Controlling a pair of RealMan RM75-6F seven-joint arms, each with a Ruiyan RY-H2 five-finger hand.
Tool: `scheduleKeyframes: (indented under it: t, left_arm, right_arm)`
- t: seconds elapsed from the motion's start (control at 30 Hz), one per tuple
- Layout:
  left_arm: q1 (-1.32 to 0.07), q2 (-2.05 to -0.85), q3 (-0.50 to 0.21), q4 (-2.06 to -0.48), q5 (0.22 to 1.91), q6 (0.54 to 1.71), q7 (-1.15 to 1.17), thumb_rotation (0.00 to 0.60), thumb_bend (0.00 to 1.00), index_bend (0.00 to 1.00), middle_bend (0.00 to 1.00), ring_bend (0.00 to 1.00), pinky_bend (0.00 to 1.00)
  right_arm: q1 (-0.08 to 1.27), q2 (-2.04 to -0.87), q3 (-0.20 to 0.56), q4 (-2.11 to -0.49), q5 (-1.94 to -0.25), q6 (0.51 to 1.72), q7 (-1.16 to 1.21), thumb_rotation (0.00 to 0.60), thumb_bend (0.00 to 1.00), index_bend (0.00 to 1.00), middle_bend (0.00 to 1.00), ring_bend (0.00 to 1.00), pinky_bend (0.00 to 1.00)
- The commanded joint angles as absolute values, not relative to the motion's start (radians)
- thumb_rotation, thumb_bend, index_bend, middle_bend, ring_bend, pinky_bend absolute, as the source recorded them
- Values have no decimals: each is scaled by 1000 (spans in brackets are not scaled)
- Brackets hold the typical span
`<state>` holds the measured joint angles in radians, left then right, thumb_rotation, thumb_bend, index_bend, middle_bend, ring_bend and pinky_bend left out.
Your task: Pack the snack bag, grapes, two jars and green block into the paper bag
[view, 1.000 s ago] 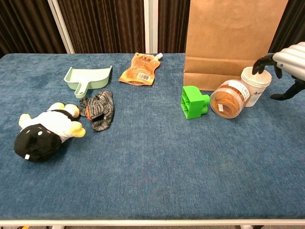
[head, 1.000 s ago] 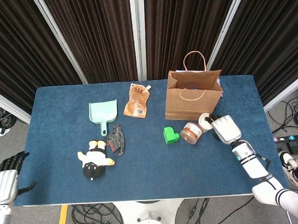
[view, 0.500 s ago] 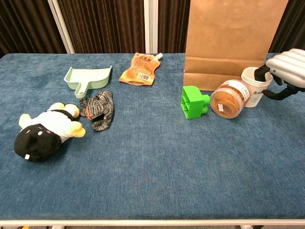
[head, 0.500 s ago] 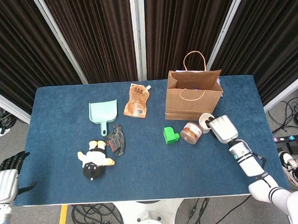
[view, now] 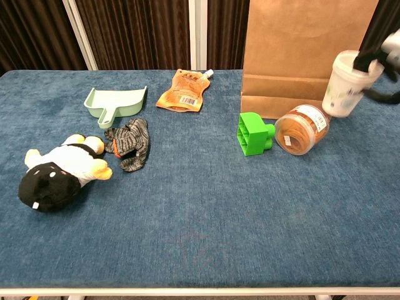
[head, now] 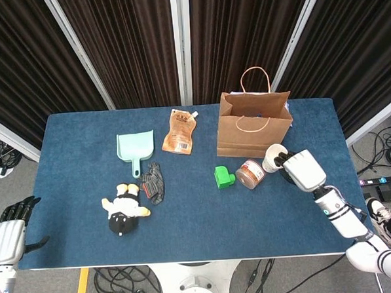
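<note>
Blue table [head: 80,192]; brown paper bag [head: 253,127]; orange snack pouch [head: 179,131]; green block [head: 223,178]; mint dustpan [head: 134,148]; white jar [view: 345,84]; black-and-white plush toy [view: 59,170].

My right hand [head: 303,169] has open air above; the paper bag [head: 253,125] stands just behind, the orange jar [head: 250,174] lies below-left.

**White shells, black fingers**

The right hand [head: 302,168] has a glossy, ribbed white back and black fingers [head: 286,157]. Behind it the right forearm [head: 340,214] runs in white segments split by a dark band, with small dark markings. Beyond the table's [head: 82,238] near-left corner, the left hand [head: 8,230] matches: white back, black fingers.
</note>
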<state>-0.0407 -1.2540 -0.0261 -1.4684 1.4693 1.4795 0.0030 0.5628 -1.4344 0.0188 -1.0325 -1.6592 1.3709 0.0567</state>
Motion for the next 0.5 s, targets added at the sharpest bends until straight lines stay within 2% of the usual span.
scheduleKeyframes:
  t: [0.03,0.13,0.27,0.5]
  left_arm:
    - [-41,-1254,-25,-1471,1472,1482,6,600,31,204,240,184,177]
    - [-42,-1253,-24,-1474,1477,1483,12,600,31,204,240,184,177]
    - [-44,-1250,-22,-1477,1484,1486,19,600,31,204,240,184,177]
    - [-41,-1249,-21,-1482,1482,1488,25,600,31,204,240,184,177]
  right_arm:
    - [528,-1232,51,-1309,-1703,1511,27,600,404,759,643,659,935]
    - [524,-1149,92,-1428,-1683,1534,27,600,404,759,643,659,935]
    - [540,-1078,161,-1506,-1627,1518,5,600,404,759,643,658,935]
    - [635,-1020,283,-1511,-1456,1339,30,600,403,758,643,657,935]
